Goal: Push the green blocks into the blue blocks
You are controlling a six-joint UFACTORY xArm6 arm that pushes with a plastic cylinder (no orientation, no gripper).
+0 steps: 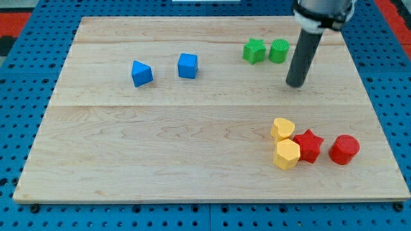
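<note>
Meanwhile my tip [295, 84] rested on the table [160, 147], just right of and below the green cylinder [279, 51] and green star [254, 50]. No jaws showed. The blue cube [187, 65] and blue wedge-like block [142, 73] sat well apart to the view's left.

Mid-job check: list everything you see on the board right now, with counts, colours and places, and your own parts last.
Board: 1, pale wood, fills most of the view.
Blue blocks: 2, upper left of centre, apart from each other; a wedge-like one to the view's left, a cube to its right.
Green blocks: 2, near the view's top right, side by side; a star and a cylinder.
Yellow blocks: 2, lower right, clustered; one above the other.
Red blocks: 2, lower right; a star beside the yellow pair, a cylinder further right.
Pegboard: blue, surrounds the board.
My tip: 1, dark rod, below and right of the green cylinder, not touching it.
</note>
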